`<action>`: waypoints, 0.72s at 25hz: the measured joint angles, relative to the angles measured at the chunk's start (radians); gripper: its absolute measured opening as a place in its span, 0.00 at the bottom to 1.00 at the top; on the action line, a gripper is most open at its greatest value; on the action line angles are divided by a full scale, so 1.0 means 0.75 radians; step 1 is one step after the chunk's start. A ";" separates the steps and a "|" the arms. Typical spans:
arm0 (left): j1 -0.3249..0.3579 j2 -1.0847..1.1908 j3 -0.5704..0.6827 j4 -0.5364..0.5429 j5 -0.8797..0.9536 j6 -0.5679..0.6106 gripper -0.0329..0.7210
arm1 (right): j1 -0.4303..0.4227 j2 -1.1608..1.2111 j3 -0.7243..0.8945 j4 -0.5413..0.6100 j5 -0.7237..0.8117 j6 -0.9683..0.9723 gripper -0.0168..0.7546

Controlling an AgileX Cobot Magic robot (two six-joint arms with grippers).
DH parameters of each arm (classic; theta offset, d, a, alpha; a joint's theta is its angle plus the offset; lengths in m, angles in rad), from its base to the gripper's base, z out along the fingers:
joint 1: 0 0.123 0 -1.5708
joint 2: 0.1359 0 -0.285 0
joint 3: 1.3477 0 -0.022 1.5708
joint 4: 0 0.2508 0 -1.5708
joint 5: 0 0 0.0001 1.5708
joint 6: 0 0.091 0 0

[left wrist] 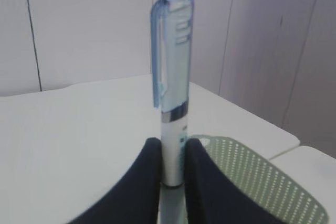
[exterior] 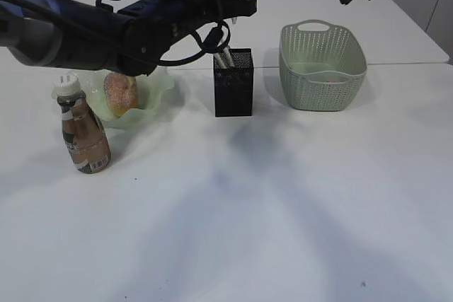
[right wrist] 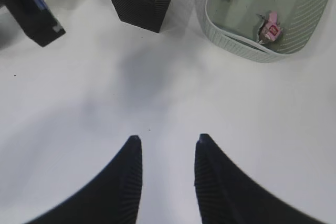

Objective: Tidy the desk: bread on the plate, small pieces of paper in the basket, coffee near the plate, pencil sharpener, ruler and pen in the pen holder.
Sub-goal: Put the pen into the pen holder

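Left hand (left wrist: 171,169) pinching pen (left wrist: 174,77) upright; right hand (right wrist: 167,145) partly spread, empty, above desk (right wrist: 157,103).

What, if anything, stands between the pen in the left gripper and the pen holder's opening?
Nothing visible. The left gripper is shut on the pen, and in the exterior view it sits close above the pen holder. Items already stand inside, yet part of the opening looks free.

Pen (left wrist: 174,98): glossy translucent plastic (bluish); basket (exterior: 323,67): matt perforated plastic; desk (exterior: 283,210): smooth, matt.
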 joint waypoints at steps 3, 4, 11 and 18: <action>0.027 0.031 0.000 -0.031 -0.022 0.000 0.13 | 0.000 0.000 0.000 -0.005 0.000 0.000 0.38; 0.035 0.040 0.000 -0.037 -0.033 0.000 0.13 | 0.000 0.000 0.000 -0.005 0.000 0.000 0.38; 0.040 0.117 -0.002 -0.057 -0.077 0.000 0.13 | 0.000 0.000 0.000 -0.019 0.000 -0.002 0.39; 0.040 0.200 -0.082 -0.059 -0.078 -0.001 0.14 | 0.000 0.000 0.000 -0.024 0.000 -0.002 0.39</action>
